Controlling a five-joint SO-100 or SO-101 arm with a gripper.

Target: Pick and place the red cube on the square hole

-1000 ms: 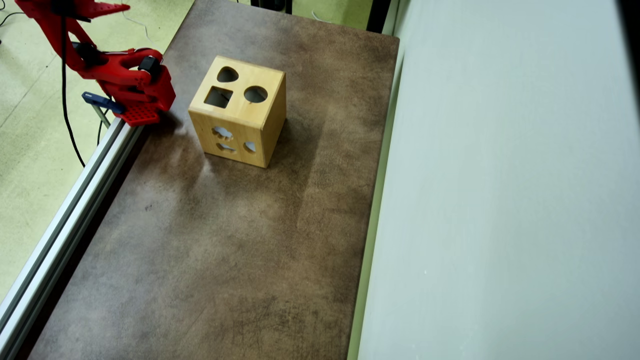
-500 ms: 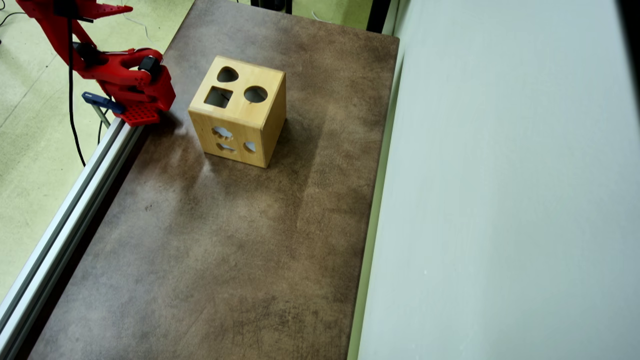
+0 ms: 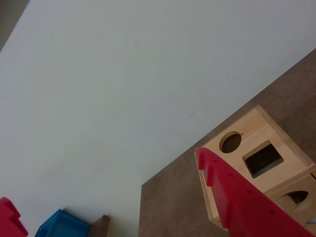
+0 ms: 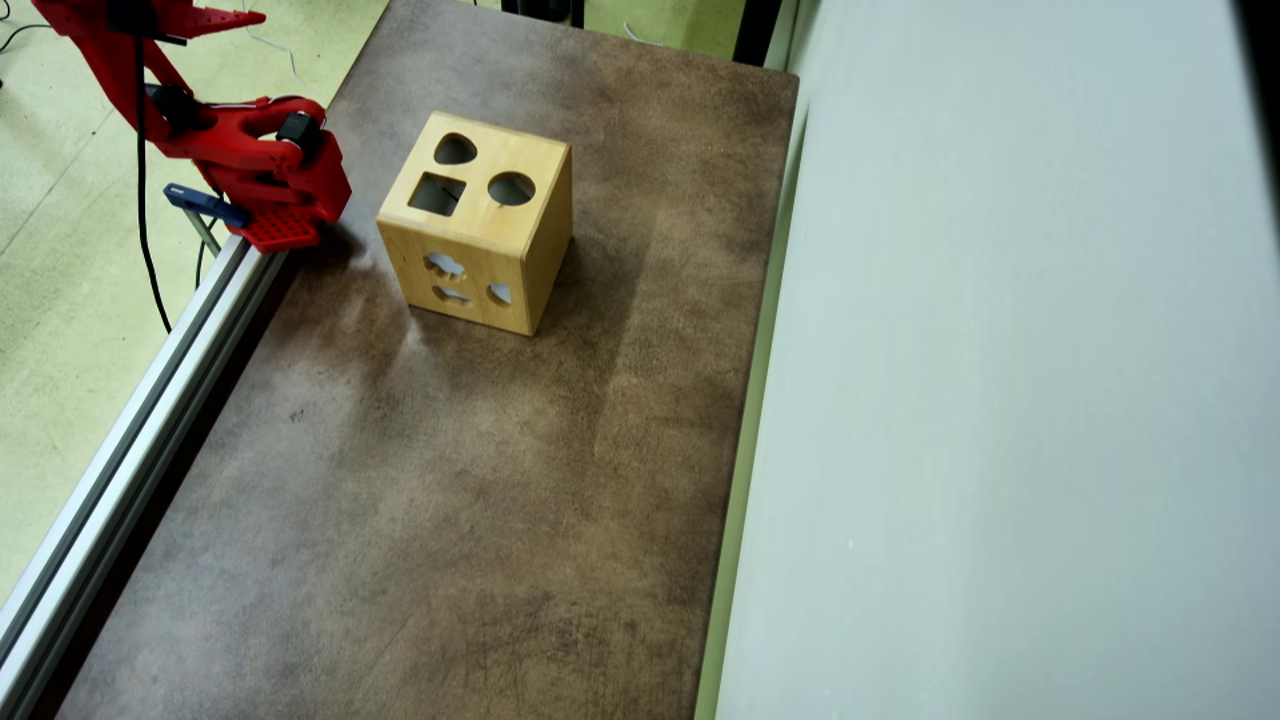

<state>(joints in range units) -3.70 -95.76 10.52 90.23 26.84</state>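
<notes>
The red cube shows in neither view. The light wooden box stands on the brown table, and its top face carries the square hole, a round hole and a heart-shaped hole. In the wrist view the square hole lies just right of my long red finger. My gripper hovers at the table's left edge in the overhead view, left of the box and apart from it. In the wrist view the gripper is open, its jaws wide apart with nothing between them.
An aluminium rail runs along the table's left edge. A pale wall panel borders the right side. A blue bin shows low in the wrist view. The box's side face has several small cutouts.
</notes>
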